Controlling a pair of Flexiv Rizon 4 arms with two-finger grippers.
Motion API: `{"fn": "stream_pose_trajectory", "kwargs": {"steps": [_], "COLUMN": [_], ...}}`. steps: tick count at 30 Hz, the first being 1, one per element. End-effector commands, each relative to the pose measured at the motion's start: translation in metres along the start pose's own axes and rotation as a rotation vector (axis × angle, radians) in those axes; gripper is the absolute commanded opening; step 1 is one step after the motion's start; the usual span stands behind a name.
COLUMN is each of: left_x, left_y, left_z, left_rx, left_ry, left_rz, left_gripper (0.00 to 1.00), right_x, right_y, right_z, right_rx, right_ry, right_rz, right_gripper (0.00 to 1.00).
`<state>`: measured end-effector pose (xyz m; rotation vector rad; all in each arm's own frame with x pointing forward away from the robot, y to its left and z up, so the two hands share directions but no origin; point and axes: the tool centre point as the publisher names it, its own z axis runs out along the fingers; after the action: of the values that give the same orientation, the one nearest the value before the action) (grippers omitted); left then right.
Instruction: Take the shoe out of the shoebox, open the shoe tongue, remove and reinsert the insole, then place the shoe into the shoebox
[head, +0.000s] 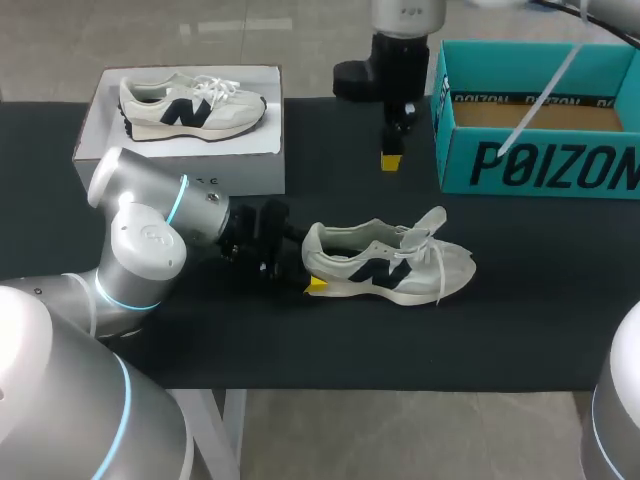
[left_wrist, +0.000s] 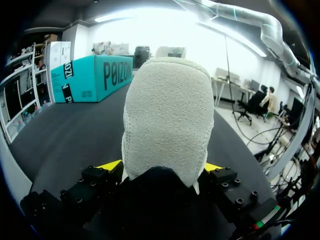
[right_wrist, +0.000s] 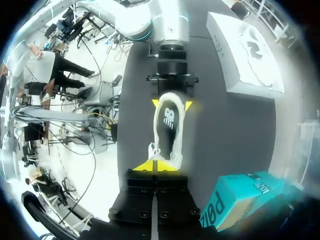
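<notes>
Head view has the shoe (head: 385, 262) lying on its sole at the middle of the black table (head: 330, 340), toe toward the right, out of the teal shoebox (head: 540, 165) at the upper right. The left gripper (head: 302, 266) is clamped on the heel from the left, most likely to pin the shoe in place while the other arm works on the tongue and insole. The right gripper (head: 391, 158) hangs at the upper middle, well apart from the shoe, between the shoebox and a white box (head: 180, 170) at the upper left with a second shoe (head: 190, 105) on it.

Left wrist view adds what the head view hides: the suede heel fills the gap between the yellow fingertips (left_wrist: 111, 165), one touching each side. Right wrist view looks along the shoe's length into its open mouth and laces. It shows its own yellow tips pressed together with nothing between them, and the tongue appears already pulled up and open.
</notes>
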<state>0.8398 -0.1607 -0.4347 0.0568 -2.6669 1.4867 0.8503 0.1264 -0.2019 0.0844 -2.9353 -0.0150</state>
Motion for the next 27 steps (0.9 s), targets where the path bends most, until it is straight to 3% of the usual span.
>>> {"fn": "stream_pose_trajectory", "kwargs": {"steps": [1,4,6,11,17,19,22,25,27], "left_x": [0.000,0.000,0.000,0.000,0.000,0.000,0.000,0.000,0.000], "left_y": [0.001,0.001,0.001,0.001,0.001,0.001,0.001,0.001,0.001], "left_z": [-0.001,-0.001,-0.001,-0.001,-0.001,-0.001,-0.001,-0.001,-0.001], "left_rx": [-0.001,-0.001,-0.001,-0.001,-0.001,-0.001,-0.001,-0.001,-0.001], "left_ry": [0.001,0.001,0.001,0.001,0.001,0.001,0.001,0.001,0.001], "left_rz": [0.000,0.000,0.000,0.000,0.000,0.000,0.000,0.000,0.000], "left_gripper": [0.00,0.00,0.00,0.00,0.00,0.00,0.00,0.00,0.00], "right_x": [0.006,0.003,0.001,-0.004,-0.003,-0.002,0.000,0.000,0.000], "right_y": [0.006,0.015,0.020,0.013,0.009,0.009,0.008,0.005,0.005], "right_z": [0.010,0.012,0.016,0.029,0.040,0.040,0.039,0.042,0.042], "right_rx": [0.314,0.366,0.357,0.231,0.053,0.005,0.004,-0.078,-0.078], "right_ry": [-0.367,-0.388,-0.409,-0.438,-0.343,-0.344,-0.321,-0.291,-0.291], "right_rz": [-0.285,-0.251,-0.209,-0.023,0.140,0.139,0.142,0.120,0.120], "right_gripper": [0.00,0.00,0.00,0.00,0.00,0.00,0.00,0.00,0.00]}}
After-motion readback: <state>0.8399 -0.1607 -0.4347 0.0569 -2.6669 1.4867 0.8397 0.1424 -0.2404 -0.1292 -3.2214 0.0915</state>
